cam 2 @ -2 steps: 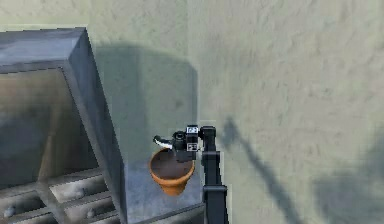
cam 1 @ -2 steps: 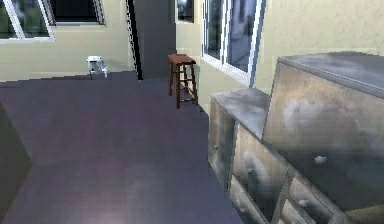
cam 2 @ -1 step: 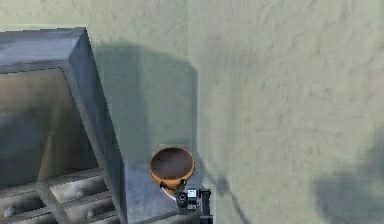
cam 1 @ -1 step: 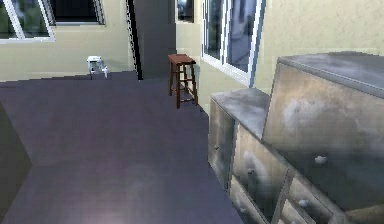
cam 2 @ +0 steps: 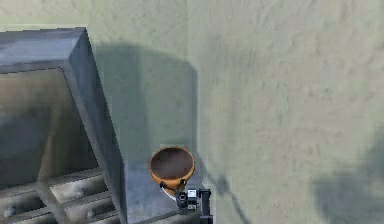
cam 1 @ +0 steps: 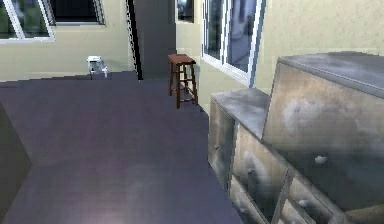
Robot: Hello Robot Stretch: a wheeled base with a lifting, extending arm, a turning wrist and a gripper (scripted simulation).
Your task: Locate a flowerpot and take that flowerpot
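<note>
A round flowerpot (cam 2: pixel 172 166), orange-brown with a dark inside, stands on a low grey ledge (cam 2: pixel 150 205) against the pale wall, just right of a tall grey cabinet (cam 2: pixel 50 110). The arm (cam 2: pixel 205 213) rises from the bottom edge of the arm side view. Its gripper (cam 2: pixel 184 198) sits right at the pot's near rim. I cannot tell whether it touches the pot or holds anything.
In the forward view a grey stepped cabinet with drawers (cam 1: pixel 300 140) runs along the right. A wooden stool (cam 1: pixel 182 78) stands by the far wall near tall windows (cam 1: pixel 230 35). A small white object (cam 1: pixel 96 66) lies at the far left. Dark floor (cam 1: pixel 110 140) spreads across the middle.
</note>
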